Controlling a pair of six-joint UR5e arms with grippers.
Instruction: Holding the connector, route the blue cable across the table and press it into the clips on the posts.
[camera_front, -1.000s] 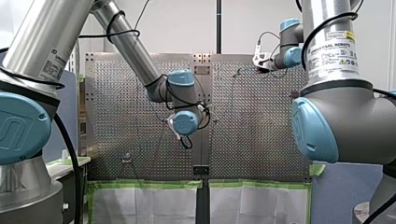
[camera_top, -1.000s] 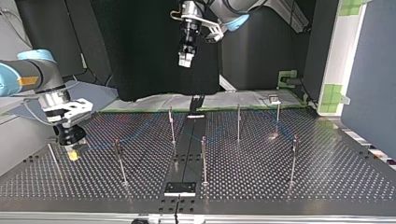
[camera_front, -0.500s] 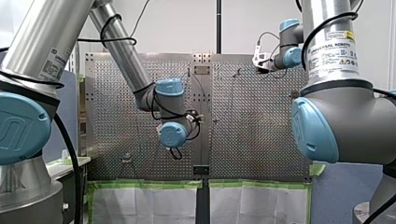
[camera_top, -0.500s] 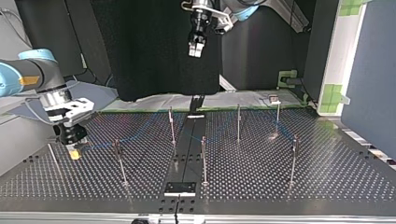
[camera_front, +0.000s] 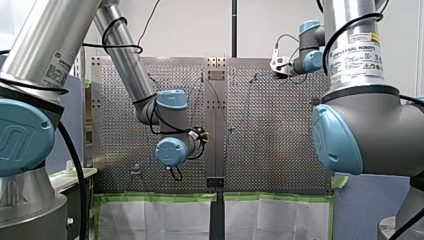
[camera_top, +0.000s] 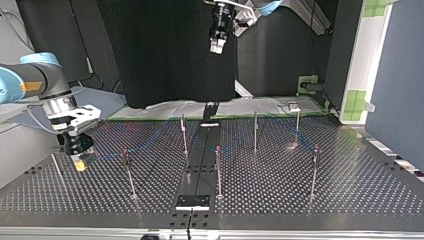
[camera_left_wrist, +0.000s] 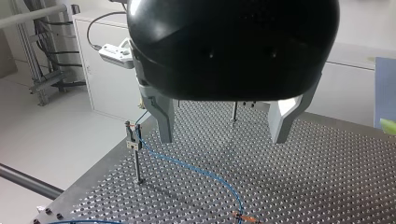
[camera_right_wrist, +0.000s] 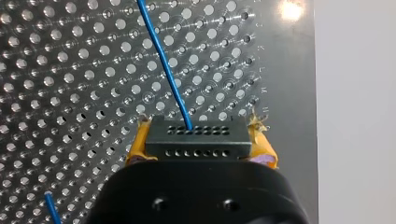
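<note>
A black connector (camera_right_wrist: 196, 135) with rows of small holes sits between the yellow pads (camera_right_wrist: 135, 149) of my right gripper (camera_right_wrist: 196, 151), which is shut on it. The blue cable (camera_right_wrist: 163, 60) leaves its top face and runs over the perforated table. In the top view my right gripper (camera_top: 77, 161) is low over the table at the left, and the cable (camera_top: 105, 157) trails toward a post (camera_top: 126, 162). My left gripper (camera_top: 217, 44) hangs high above the back of the table, open and empty. In the left wrist view the cable (camera_left_wrist: 196, 170) is held in a clip (camera_left_wrist: 133, 135) on a post.
Several thin posts stand on the table, such as one (camera_top: 218, 165) near the middle and another (camera_top: 315, 165) at the top view's right. A black strip (camera_top: 200, 165) runs down the table's middle. A black curtain (camera_top: 165, 50) hangs behind.
My left arm has moved its gripper back and toward the top view's right; in the front view its wrist swung left and down. My right arm has not moved.
</note>
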